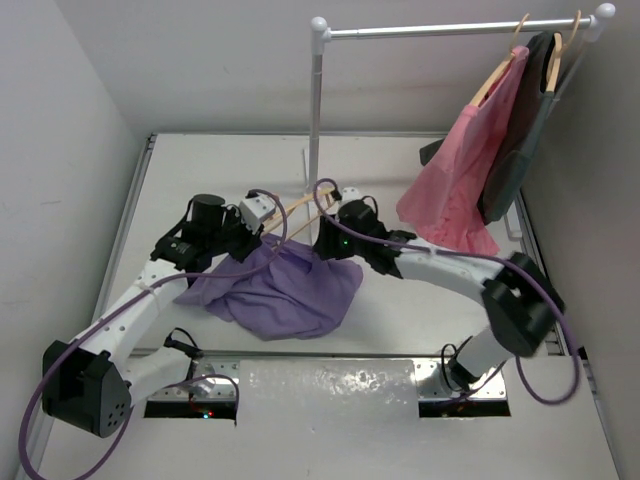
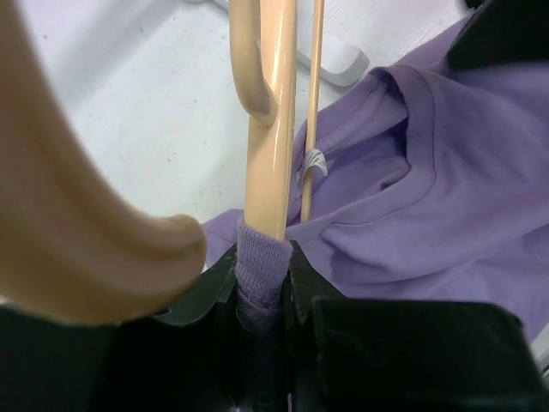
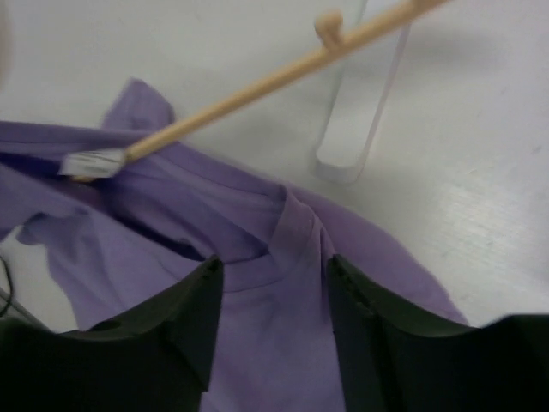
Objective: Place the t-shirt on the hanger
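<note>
– Your left pincer (image 2: 262,266) is clamping the hanger (image 2: 273,112) at the end of one arm, and a fold of purple cloth is sitting in that same grip.
– And my right one?
– Your right pincer (image 3: 273,283) is hovering over the neckband of the t-shirt (image 1: 275,295) just beside the hanger's other arm. Its jaws are open, not biting down on the fabric.
– Where is the rest of the shirt sitting?
– Most of it is sagging below the hanger and lying crumpled on the worktop (image 1: 200,170). One hanger end is showing a wrap of cloth, so I'm judging you are partway through threading it.
– What am I missing?
– The hanger's free arm is showing bare wood outside the neck opening. You are needing to draw the collar over it and seat both shoulders. Nothing is draping properly yet. The pink garment (image 1: 455,190) and dark grey garment (image 1: 520,150) are hanging well beyond the hanger, on the rail (image 1: 450,30).
</note>
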`<state>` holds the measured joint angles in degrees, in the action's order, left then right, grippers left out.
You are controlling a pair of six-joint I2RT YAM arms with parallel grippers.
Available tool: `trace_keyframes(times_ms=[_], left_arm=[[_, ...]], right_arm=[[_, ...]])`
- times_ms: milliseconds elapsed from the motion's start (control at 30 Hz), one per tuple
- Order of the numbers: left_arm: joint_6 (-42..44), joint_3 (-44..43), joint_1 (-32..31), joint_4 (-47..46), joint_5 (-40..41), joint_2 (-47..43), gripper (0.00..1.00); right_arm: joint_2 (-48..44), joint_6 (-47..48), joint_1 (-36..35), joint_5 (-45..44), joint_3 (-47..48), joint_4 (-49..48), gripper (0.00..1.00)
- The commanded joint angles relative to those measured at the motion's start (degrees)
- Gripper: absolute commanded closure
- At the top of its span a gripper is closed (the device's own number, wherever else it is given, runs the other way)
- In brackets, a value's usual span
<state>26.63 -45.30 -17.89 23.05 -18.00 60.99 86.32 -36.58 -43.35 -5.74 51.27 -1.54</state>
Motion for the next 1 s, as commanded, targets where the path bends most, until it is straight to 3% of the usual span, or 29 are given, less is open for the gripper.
trace_keyframes(times_ms=[0, 200, 300, 467, 633, 733, 833, 967], left_arm=[[-3.43, 0.30, 0.49, -4.24, 0.42, -2.19, 1.00], [-3.87, 0.74, 0.49, -5.82, 0.86, -2.11, 1.00], [-4.57, 0.74, 0.49, -6.35, 0.77, -1.84, 1.00], [-4.67, -0.14, 2.33, -6.09, 1.13, -2.45, 1.00], [0.42, 0.12, 9.08, -3.72, -8.43, -5.00, 1.00], [13.84, 0.73, 9.19, 2.43, -15.82, -7.54, 1.00], [22.89, 1.09, 9.19, 8.22, -20.48, -9.22, 1.00], [31.11, 1.26, 9.10, 15.61, -21.47, -9.93, 1.00]], right_arm=[[7.27, -2.63, -0.42, 3.54, 5.50, 1.36, 0.47], [16.06, -1.92, -0.33, 5.47, 9.46, 1.37, 0.44], [20.54, -2.18, -0.42, 6.62, 11.83, 3.98, 0.48], [20.39, -4.28, 0.28, -0.48, 11.51, 12.00, 1.00], [10.91, -8.33, 6.42, -2.89, 4.47, 11.21, 1.00], [5.98, -10.70, 12.83, -0.95, -2.20, 7.79, 1.00], [3.69, -9.48, 15.22, 0.19, -2.58, 8.57, 1.00], [1.13, -8.34, 16.72, 1.25, -1.87, 10.06, 1.00]])
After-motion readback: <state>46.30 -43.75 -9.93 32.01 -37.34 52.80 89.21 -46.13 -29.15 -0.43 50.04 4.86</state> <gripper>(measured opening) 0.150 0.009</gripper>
